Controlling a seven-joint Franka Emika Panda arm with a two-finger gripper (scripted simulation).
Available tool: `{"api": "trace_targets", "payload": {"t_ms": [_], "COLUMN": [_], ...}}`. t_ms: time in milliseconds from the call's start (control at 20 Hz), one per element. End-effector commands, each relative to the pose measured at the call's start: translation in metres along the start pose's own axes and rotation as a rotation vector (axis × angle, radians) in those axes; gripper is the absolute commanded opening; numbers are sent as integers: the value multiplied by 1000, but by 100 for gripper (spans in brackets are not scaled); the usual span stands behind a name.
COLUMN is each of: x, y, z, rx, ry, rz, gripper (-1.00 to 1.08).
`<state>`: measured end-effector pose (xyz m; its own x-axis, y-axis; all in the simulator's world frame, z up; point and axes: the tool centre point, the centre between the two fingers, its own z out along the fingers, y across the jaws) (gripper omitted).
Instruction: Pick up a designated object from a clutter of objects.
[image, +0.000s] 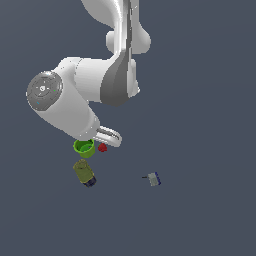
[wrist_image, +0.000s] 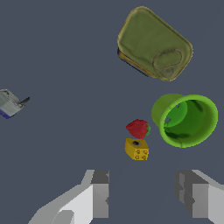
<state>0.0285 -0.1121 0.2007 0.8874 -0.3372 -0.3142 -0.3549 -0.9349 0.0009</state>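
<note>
1. Gripper (wrist_image: 142, 192) fingers (wrist_image: 99, 192) fill the nearest part of the wrist view, spread wide and holding nothing, hanging above the worktop (image: 200, 100).
2. Your target, the lime-green cup (image: 84, 148), stands open side up under the arm in the exterior view, with the red piece (image: 102, 147) just to its right and the olive can (image: 84, 172) just nearer the camera.
3. The wrist view also shows a yellow block (wrist_image: 136, 149) touching the red piece.
4. Shift until the cup's rim sits between the fingers, clear of those 2 small bits, then descend straight.
5. The grey-and-blue thing (image: 154, 179) lies well apart; ignore it.
</note>
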Motion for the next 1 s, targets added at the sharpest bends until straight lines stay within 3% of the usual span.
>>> {"api": "trace_targets", "payload": {"t_ms": [0, 450, 950], "x": [12, 39, 46], "y": [14, 54, 70], "z": [18, 70, 91], "rx": [2, 3, 2], "ry": [-41, -150, -192], "rz": [40, 144, 182], "gripper": [28, 28, 28]}}
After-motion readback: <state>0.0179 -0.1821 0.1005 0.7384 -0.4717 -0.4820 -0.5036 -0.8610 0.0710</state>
